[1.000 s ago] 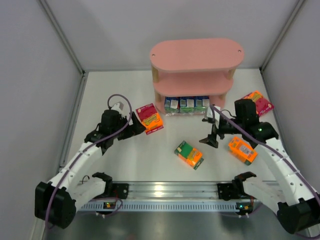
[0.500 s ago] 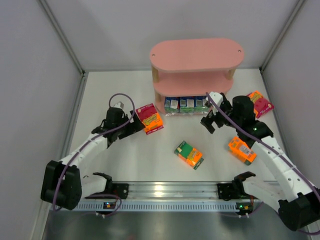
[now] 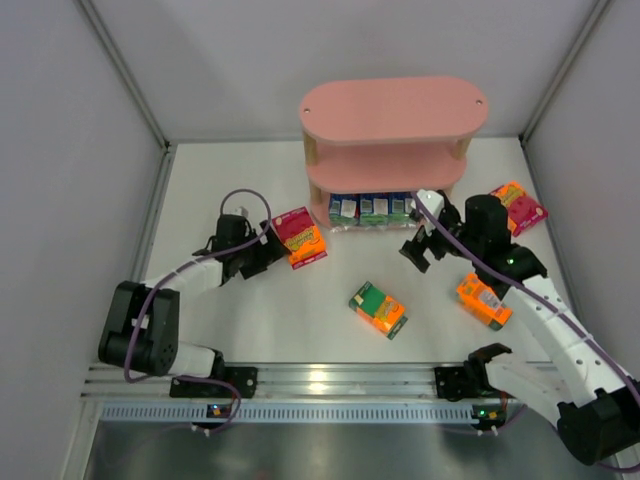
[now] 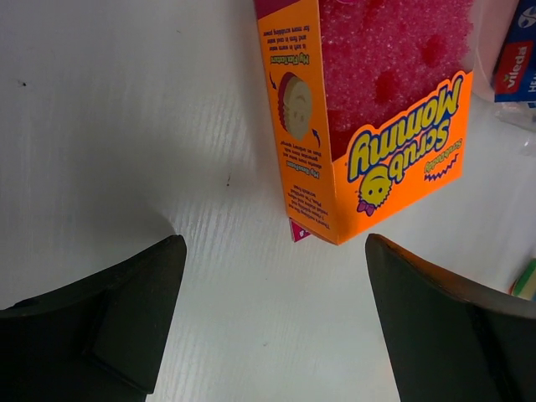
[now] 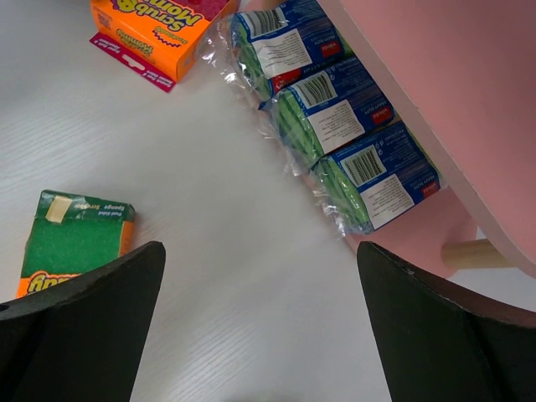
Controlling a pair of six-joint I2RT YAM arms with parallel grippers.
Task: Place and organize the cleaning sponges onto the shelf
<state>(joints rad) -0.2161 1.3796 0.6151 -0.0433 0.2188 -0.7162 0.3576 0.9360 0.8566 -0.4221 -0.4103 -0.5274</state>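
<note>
The left fingers [image 4: 126, 310] stand wide apart with nothing between them, low over the white table [image 3: 300, 330] and aimed at the near corner of the orange-and-magenta Scrub Mommy pack [image 4: 368, 109], which lies flat just beyond their tips without touching them. They have come down since a second ago, and the left arm [image 3: 185, 275] behind them has folded down and now lies low and stretched toward the pack. The right fingers [image 5: 92, 318] are also spread wide and empty. A second ago they pointed down at the bare table between the green-and-orange pack [image 3: 378, 308] and the orange pack [image 3: 485, 300]; they have since swung back toward the pink shelf [image 3: 393, 110] and now hover near the right end of the row of blue-and-green wrapped sponge packs [image 5: 335, 109]. That row stands side by side on the lowest pink board, the only sponges at the shelf. A second orange-and-magenta pack [image 3: 516, 206] lies to the right of the shelf. None of the packs has shifted. The upper two boards carry nothing.
</note>
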